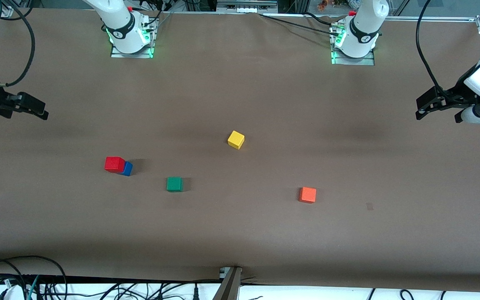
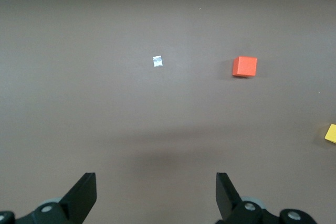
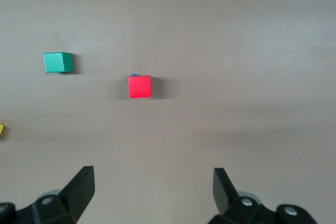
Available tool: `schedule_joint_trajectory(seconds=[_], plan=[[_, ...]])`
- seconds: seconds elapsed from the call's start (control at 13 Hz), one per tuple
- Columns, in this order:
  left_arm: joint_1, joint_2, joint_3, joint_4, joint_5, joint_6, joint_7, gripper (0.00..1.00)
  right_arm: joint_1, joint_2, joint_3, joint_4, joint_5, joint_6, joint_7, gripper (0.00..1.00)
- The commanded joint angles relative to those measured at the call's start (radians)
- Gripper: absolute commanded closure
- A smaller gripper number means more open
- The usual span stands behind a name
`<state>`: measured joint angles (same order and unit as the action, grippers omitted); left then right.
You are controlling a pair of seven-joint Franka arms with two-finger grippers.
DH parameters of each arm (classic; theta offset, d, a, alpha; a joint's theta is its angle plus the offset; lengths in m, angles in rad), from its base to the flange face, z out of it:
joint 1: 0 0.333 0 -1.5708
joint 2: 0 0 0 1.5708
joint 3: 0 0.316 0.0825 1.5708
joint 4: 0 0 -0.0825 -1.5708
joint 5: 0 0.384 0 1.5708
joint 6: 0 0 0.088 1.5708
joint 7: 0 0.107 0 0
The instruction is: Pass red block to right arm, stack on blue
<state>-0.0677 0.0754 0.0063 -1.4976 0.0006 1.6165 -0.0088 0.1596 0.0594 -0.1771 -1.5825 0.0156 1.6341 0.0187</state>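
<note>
The right tool (image 3: 152,190) is hanging wide open and empty over the desk (image 1: 240,233) edge at the right arm's end. Its wrist view is showing the red block (image 1: 114,163); the front view is exposing the blue cube (image 1: 127,168) beneath it. The left tool (image 2: 156,195) is waiting wide open over its own end.

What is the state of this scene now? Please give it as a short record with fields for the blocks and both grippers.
red block: on top of the blue block, toward the right arm's end of the table
green block: alone, nearer the front camera than the stack
yellow block: alone, mid-table
orange block: alone, toward the left arm's end
left gripper: open, empty, raised at the table's edge
right gripper: open, empty, raised at its own end
task state: stack looks done
</note>
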Motion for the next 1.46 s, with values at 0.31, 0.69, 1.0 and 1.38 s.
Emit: schedule_joint_trajectory(seconds=[0.31, 0.69, 1.0, 1.38], plan=[[0.011, 0.014, 0.009, 0.028, -0.002, -0.043, 0.000, 0.00, -0.148, -0.128, 0.135, -0.140, -0.022, -0.014, 0.020, 0.00], [0.039, 0.014, 0.009, 0.028, -0.008, -0.073, 0.000, 0.00, -0.236, -0.115, 0.223, -0.122, -0.022, -0.028, 0.024, 0.00], [0.040, 0.014, 0.009, 0.023, -0.008, -0.075, 0.000, 0.00, -0.219, -0.116, 0.179, -0.123, -0.019, -0.033, 0.015, 0.00], [0.045, 0.014, 0.009, 0.025, -0.011, -0.113, 0.000, 0.00, -0.216, -0.113, 0.176, -0.123, -0.020, -0.033, 0.009, 0.00]])
